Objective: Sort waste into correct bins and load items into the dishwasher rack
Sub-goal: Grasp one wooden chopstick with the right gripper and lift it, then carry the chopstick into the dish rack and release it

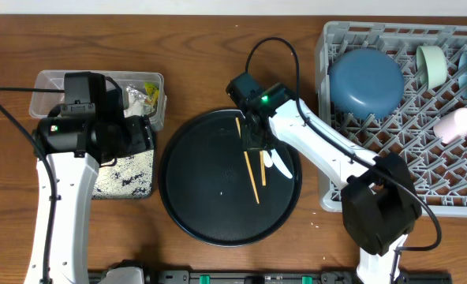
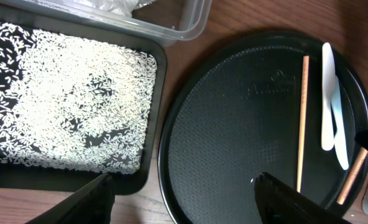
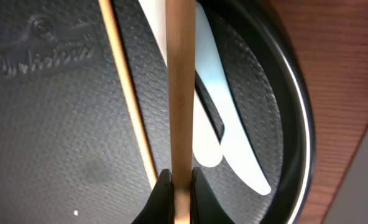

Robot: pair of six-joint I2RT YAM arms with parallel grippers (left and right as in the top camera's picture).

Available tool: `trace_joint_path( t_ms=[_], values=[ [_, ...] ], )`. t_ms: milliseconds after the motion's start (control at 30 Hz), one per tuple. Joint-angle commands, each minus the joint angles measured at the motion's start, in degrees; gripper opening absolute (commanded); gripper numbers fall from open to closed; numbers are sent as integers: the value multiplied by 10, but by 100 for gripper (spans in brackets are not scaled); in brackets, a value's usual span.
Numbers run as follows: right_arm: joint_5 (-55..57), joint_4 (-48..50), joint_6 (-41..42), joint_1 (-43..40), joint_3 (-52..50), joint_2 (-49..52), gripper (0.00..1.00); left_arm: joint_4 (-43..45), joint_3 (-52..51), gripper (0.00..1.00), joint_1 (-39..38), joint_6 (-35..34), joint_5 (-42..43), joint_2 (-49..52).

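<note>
Overhead wooden table (image 1: 210, 47): right claw (image 3: 179, 182) pinches a chopstick (image 3: 179, 93), left claw (image 2: 185, 190) seemingly gapes empty.

Soft, even light — blurry right-wrist close-up

Overhead: straight down, whole table (image 1: 178, 31). Wrist cams look past left claw (image 2: 184, 180) and right claw (image 3: 178, 180) (closer) onto shared round tray (image 1: 202, 189).

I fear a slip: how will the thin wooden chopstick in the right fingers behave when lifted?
Probably stiff and light: the thin wooden chopstick looks straight. Held only by the narrow right fingers, it may pivot or slip.
</note>
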Motion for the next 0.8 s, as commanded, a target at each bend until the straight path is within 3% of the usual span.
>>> trace_joint_path(
  t_ms=[0, 200, 433, 667, 767],
  values=[
    [16, -9, -37, -20, 0, -28, 1, -2, 2, 73, 3, -1, -3, -4],
    [33, -24, -103, -91, 0, -105, 1, -2, 2, 73, 3, -2, -3, -4],
    [37, -27, -191, -230, 0, -202, 1, -2, 2, 73, 3, -2, -3, -4],
    [43, -30, -373, -371, -1, -211, 1, -2, 2, 73, 3, -2, -3, -4],
    [53, -17, -405, -421, -2, -204, 1, -2, 2, 73, 3, -2, -3, -4]
  ],
)
